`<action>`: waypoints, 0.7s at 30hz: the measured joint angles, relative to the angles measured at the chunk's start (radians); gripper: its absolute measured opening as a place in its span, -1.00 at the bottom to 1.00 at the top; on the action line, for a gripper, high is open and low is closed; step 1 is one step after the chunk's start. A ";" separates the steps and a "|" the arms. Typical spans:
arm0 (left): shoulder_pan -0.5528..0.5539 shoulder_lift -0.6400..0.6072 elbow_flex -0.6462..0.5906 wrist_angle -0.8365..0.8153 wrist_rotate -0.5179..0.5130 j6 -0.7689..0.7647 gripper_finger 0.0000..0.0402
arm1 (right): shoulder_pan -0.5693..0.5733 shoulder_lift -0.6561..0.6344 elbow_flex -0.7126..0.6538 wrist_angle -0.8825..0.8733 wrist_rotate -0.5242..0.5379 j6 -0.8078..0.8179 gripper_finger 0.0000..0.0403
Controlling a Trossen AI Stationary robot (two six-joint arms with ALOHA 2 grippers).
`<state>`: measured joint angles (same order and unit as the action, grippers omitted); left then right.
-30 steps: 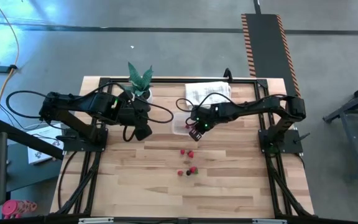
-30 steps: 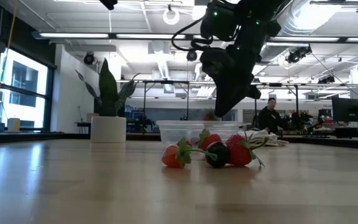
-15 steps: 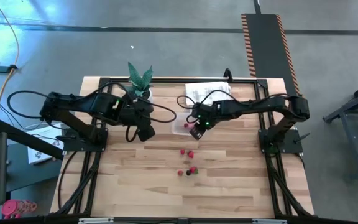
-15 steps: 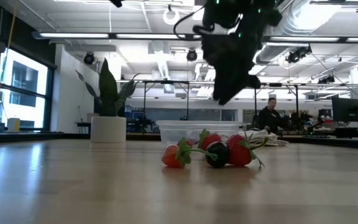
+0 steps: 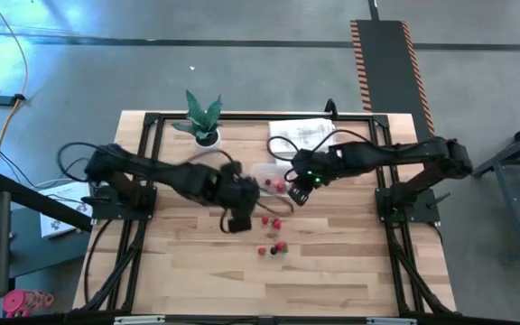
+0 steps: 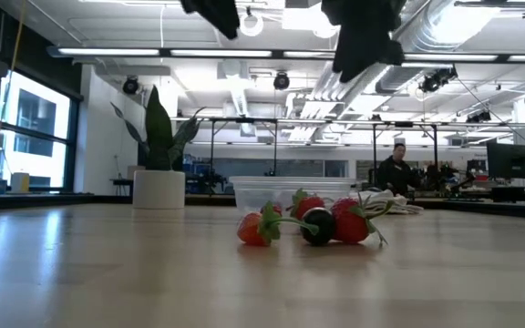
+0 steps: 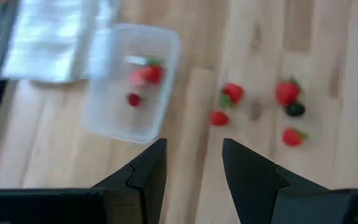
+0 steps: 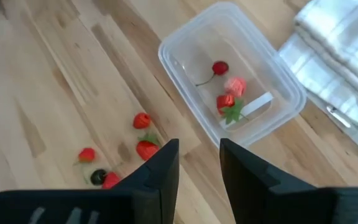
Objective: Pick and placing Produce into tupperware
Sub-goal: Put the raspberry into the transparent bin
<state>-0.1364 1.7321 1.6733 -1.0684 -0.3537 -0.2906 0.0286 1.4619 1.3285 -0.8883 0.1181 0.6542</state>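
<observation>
Left pincer (image 5: 234, 222) moved nearer, tupperware (image 8: 232, 81) holding three produce pieces (image 8: 229, 102).

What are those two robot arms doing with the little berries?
They are moving berries from the wooden table into the clear tupperware, one at a time. Three pieces already lie in it. The right gripper hangs well above the table near the container with its jaws open and empty. The left gripper, also open and empty, hovers over the loose berries on the table, five of them, likely about to pick one. A white cloth lies beside the container.
</observation>
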 joint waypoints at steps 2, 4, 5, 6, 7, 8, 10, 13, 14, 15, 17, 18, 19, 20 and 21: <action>-0.011 0.045 0.001 0.059 0.022 0.005 -0.27 | 0.017 -0.019 0.000 -0.022 0.027 0.021 -0.46; -0.010 0.090 0.001 0.052 0.022 -0.060 -0.27 | 0.029 -0.033 -0.001 -0.033 0.047 0.043 -0.46; -0.008 0.109 0.001 0.057 0.025 -0.113 -0.27 | 0.035 -0.039 -0.001 -0.041 0.055 0.051 -0.46; -0.007 0.131 0.001 0.053 0.027 -0.165 -0.27 | 0.043 -0.044 -0.001 -0.059 0.063 0.058 -0.46; -0.007 0.151 0.001 0.053 0.033 -0.203 -0.27 | 0.046 -0.048 -0.001 -0.065 0.068 0.065 -0.46; -0.007 0.168 -0.001 0.057 0.041 -0.226 -0.27 | 0.050 -0.050 0.000 -0.062 0.073 0.070 -0.46; -0.009 0.205 0.002 0.102 0.071 -0.250 -0.27 | 0.058 -0.054 -0.002 -0.084 0.073 0.071 -0.46; -0.012 0.260 0.001 0.152 0.126 -0.254 -0.27 | 0.060 -0.059 -0.002 -0.086 0.072 0.058 -0.46; -0.012 0.277 0.001 0.172 0.137 -0.255 -0.27 | 0.060 -0.060 -0.002 -0.090 0.072 0.049 -0.46; -0.012 0.293 0.001 0.166 0.138 -0.256 -0.27 | 0.061 -0.062 -0.002 -0.089 0.072 0.043 -0.46; -0.009 0.318 0.001 0.158 0.137 -0.257 -0.27 | 0.063 -0.064 -0.002 -0.095 0.072 0.021 -0.46; -0.007 0.328 0.001 0.157 0.137 -0.257 -0.27 | 0.065 -0.067 -0.002 -0.103 0.069 0.015 -0.46; -0.007 0.335 0.001 0.156 0.137 -0.256 -0.27 | 0.066 -0.070 -0.002 -0.109 0.063 0.009 -0.46; -0.006 0.341 0.000 0.159 0.136 -0.256 -0.27 | 0.067 -0.075 -0.002 -0.109 0.055 0.000 -0.46; -0.003 0.350 0.000 0.171 0.133 -0.256 -0.27 | 0.070 -0.083 -0.002 -0.113 0.040 -0.004 -0.46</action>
<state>-0.1395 2.0816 1.6737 -0.8976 -0.2206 -0.5461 0.0986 1.3787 1.3266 -1.0013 0.1584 0.6499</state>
